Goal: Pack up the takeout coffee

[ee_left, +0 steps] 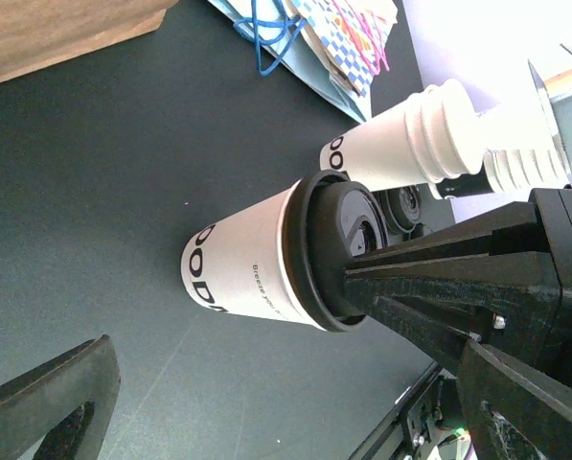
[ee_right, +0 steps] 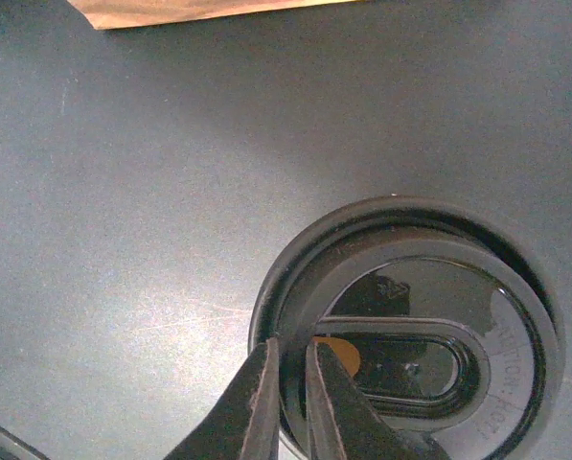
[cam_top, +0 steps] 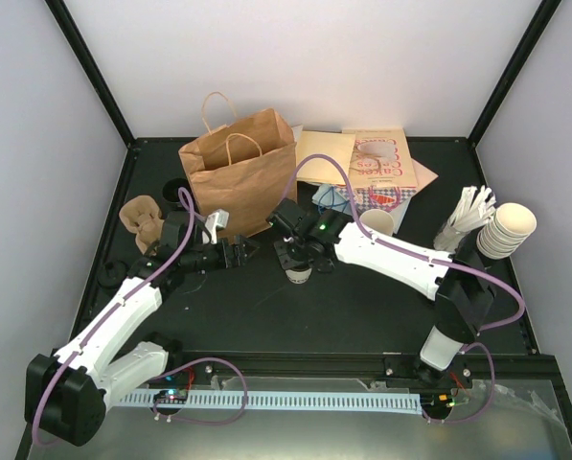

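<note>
Right wrist view: takeout coffee directly under the fingertips, black lid on, cup upright on the dark table. Right gripper fingers nearly closed, a thin gap only, lid rim caught between the tips, one tip outside the rim and one inside over the lid's recess. Left wrist view: same cup ahead of the fingers, cream wall with black print, the right gripper's black fingers resting on the lid top. Left gripper fingers spread wide, nothing between them, apart from the cup, level with its side. Past the cup from the left fingers: stack of lidless cups, well apart from the coffee, not touching. Top view: coffee between the two grippers at mid-table. Brown paper bag stands upright just behind both grippers, mouth open, handles up. Cardboard drink carrier lies to the left of the left fingers, well apart from the cup.
</note>
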You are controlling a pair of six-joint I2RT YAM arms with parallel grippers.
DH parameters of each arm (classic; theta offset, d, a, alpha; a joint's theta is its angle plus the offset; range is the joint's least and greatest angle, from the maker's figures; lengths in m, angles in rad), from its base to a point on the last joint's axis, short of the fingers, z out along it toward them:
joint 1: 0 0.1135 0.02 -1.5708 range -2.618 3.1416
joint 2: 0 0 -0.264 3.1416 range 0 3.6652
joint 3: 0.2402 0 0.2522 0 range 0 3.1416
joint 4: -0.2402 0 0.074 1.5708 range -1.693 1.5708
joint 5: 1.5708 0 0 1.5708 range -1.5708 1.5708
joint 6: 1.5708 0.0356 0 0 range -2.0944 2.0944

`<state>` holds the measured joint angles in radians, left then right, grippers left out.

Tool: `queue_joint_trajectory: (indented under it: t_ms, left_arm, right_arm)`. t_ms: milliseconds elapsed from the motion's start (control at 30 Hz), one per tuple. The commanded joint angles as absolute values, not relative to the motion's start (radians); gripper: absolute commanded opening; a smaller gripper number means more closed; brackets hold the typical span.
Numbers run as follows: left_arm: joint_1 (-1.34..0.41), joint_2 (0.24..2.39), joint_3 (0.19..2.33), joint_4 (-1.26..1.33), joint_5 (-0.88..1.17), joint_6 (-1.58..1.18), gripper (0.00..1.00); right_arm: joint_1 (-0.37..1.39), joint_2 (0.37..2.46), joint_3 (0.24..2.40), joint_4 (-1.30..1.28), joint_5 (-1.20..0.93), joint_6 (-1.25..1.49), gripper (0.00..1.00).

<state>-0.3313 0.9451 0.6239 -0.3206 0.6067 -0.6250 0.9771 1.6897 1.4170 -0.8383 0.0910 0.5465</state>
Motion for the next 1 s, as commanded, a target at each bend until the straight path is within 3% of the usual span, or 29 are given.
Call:
queue_joint_trajectory:
  t_ms: [0,333,700,767,967]
  left_arm:
    - [-0.34,0.957,0.626,-0.286,0.625,-0.632,0.99]
    - [-0.345,0.962,0.624,-0.282,0.621,-0.629,0.99]
    - [-0.355,0.959,0.609,-0.241,0.621,-0.629,0.99]
    - [-0.362,0.966,0.603,-0.22,0.624,-0.632,0.98]
    - [-0.39,1.027,0.604,-0.171,0.635,-0.645,0.94]
  right_arm:
    - [0.985,1.71,1.443,-0.83,0.088,0.533,0.14]
    - [0.985,1.679,1.488,-0.866,0.108,0.504,0.24]
    - [0.981,1.54,1.466,-0.853,0.223,0.449,0.25]
    - [0.975,1.499,1.434,-0.833,0.255,0.448,0.36]
    - [0.946,1.408,1.375,-0.773,0.295,0.43,0.37]
